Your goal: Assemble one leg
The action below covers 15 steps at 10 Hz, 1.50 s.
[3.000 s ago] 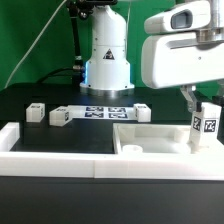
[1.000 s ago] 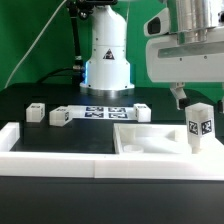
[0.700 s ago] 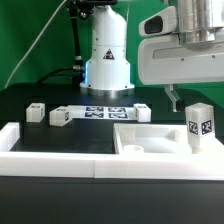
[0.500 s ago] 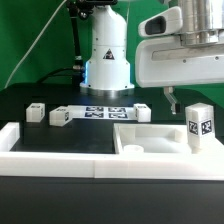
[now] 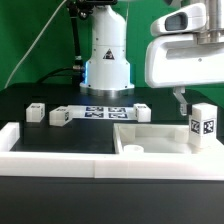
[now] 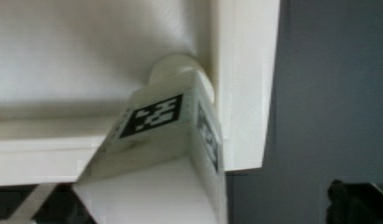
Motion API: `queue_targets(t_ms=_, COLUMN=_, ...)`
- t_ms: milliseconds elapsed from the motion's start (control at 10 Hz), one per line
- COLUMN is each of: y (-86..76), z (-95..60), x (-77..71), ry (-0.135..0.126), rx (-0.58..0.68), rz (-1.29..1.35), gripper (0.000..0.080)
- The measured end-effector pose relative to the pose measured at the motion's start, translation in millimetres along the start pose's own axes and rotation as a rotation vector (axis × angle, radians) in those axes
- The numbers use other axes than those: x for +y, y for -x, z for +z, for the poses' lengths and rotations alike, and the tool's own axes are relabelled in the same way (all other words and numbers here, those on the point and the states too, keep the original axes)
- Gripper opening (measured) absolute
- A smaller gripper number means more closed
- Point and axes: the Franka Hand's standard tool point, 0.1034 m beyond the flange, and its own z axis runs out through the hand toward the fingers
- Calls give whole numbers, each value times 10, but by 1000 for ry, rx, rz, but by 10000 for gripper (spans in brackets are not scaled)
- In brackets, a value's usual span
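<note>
The leg [image 5: 204,125], a short white post with a black-and-white tag on its side, stands upright on the near right corner of the wide white slab with round holes [image 5: 150,140]. My gripper [image 5: 188,99] hangs just above and a little to the exterior view's left of the leg's top, not touching it. One dark finger [image 5: 180,98] shows there. In the wrist view the leg [image 6: 161,150] rises between my two dark fingertips [image 6: 357,200], which stand wide apart. The gripper [image 6: 191,212] is open and holds nothing.
Three more small white tagged legs lie on the black table: two at the exterior view's left [image 5: 37,112] [image 5: 60,116] and one by the slab [image 5: 141,111]. The marker board [image 5: 105,112] lies before the robot base [image 5: 106,60]. A white rim [image 5: 90,165] borders the front.
Three seconds ago the gripper was around the leg. It then opened, leaving the leg standing, drifted left, and has now moved back right a little.
</note>
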Motion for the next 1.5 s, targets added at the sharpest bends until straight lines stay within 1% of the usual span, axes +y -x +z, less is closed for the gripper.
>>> queue_targets(t_ms=200, y=8, z=6, x=16, ry=1, rx=-1, rz=-112, gripper=649)
queue_targets(t_ms=400, y=9, z=8, x=19, ry=0, rx=-2, rz=-110, gripper=649)
queue_targets(t_ms=600, y=9, z=8, x=19, ry=0, rx=-2, rz=-110, gripper=373)
queue_targets(t_ms=700, y=9, z=8, x=19, ry=0, rx=-2, rz=-110, gripper=288)
queue_targets(t_ms=1000, y=9, z=8, x=25, ry=-2, rx=-1, rz=-72, gripper=288)
queue_targets(t_ms=1200, y=11, z=10, x=48, ry=-5, rx=-1, rz=110, gripper=288)
queue_targets(t_ms=1500, y=12, z=19, x=90, ry=1, rx=10, rz=449, gripper=288)
